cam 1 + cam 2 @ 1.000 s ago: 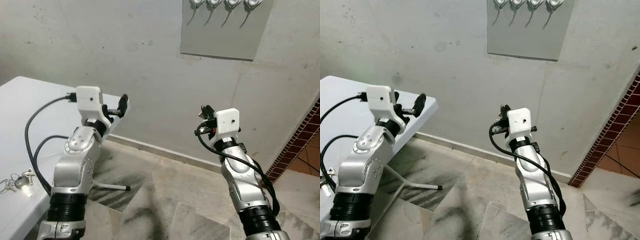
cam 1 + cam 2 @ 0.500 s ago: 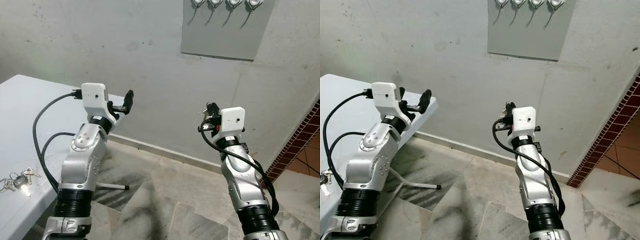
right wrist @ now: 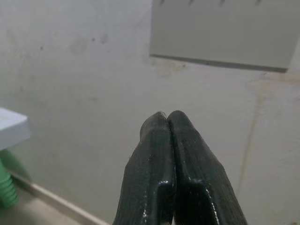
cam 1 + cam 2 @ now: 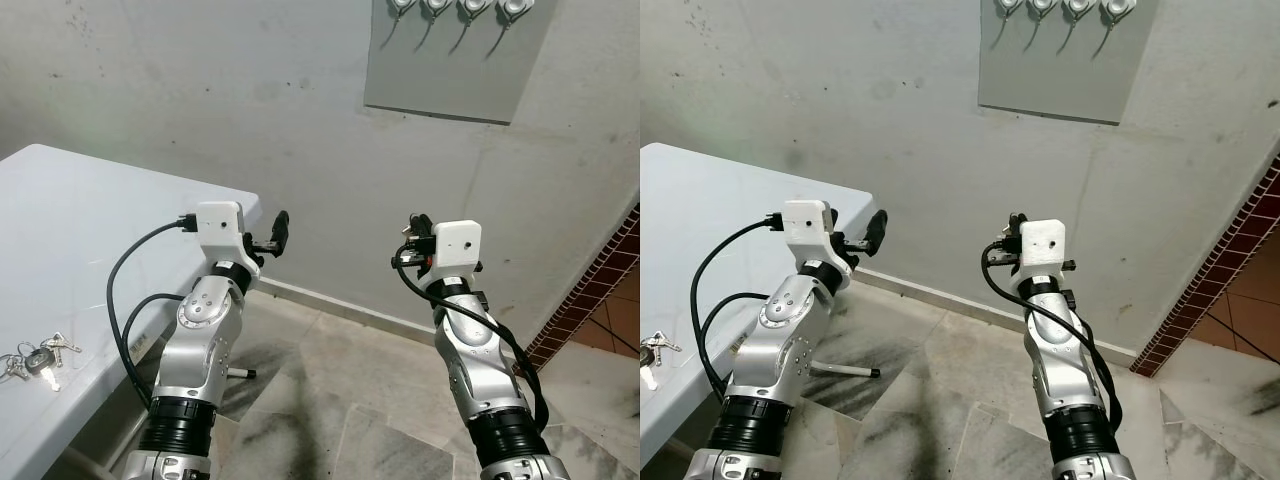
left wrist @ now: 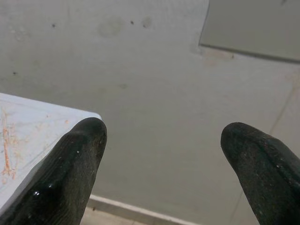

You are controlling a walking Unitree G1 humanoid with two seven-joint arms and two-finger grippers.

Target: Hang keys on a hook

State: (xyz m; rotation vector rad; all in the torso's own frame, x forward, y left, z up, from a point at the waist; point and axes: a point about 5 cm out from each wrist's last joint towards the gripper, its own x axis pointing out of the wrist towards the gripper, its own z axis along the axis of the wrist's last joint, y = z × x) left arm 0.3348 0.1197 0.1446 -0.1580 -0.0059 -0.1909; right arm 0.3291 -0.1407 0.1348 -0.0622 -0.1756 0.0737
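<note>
Some keys lie on the white surface, near its front edge on our left side, well apart from both arms. The hooks sit in a row on a grey panel high on the wall, well above and to the right of the surface.

Our left gripper is raised past the far corner of the surface and points at the wall; in its wrist view the two fingers stand wide apart with nothing between them. Our right gripper is also raised toward the wall, its fingers pressed tight together on a small bunch of keys.

As we judge it, keys are already picked up in our right gripper, and both arms face the wall while the other keys lie low and behind the left arm's reach line. To get them we would have to turn or bend, and the left elbow or its trailing black cable could sweep the surface and push the keys off the near edge. The keys are flat and loose, so a shallow pinch could catch only one key or the ring and let the bunch swing or slip. The hooks look high, so reach may be marginal.
</note>
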